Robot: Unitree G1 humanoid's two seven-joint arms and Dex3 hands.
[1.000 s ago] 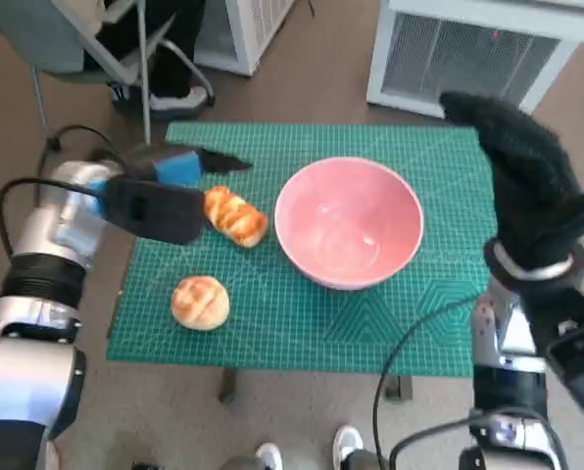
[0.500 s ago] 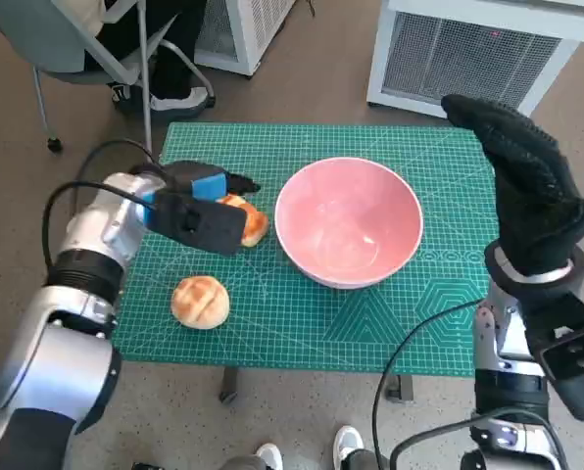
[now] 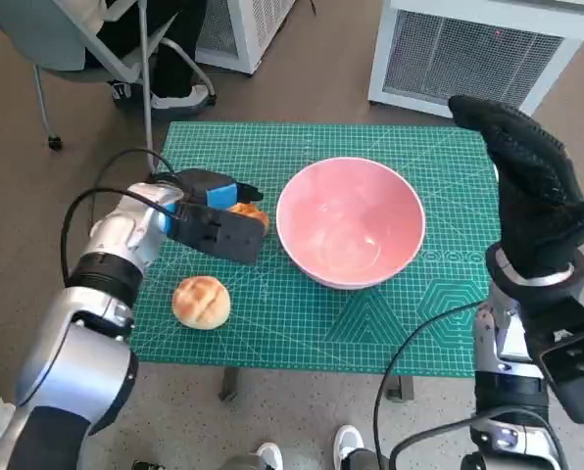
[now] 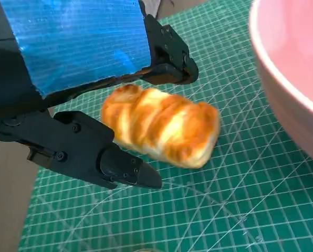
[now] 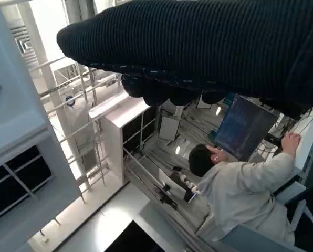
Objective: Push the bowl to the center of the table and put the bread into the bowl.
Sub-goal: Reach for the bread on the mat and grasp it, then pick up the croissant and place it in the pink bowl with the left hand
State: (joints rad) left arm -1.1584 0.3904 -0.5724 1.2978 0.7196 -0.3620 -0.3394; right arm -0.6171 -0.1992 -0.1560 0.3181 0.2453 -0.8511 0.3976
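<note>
Green gridded matting covers the surface (image 3: 390, 333), where the pink bowl (image 3: 350, 222) is set centrally. The braided bread (image 4: 162, 125) is straddled, ungripped, by the left robot hand (image 4: 141, 126)'s parted fingers (image 4: 104, 157). The right robot hand (image 3: 535, 201) is raised, holding nothing.

No legible text, label, brand, number or sign found in any view. The green cutting mat (image 3: 370, 323) carries printed grid lines and geometric ruling, with small white marks near its right edge too fine to read. The blue tape on the left hand (image 4: 77, 42) bears no writing. The monitor (image 5: 243, 128) in the right wrist view shows content too blurred to read.
</note>
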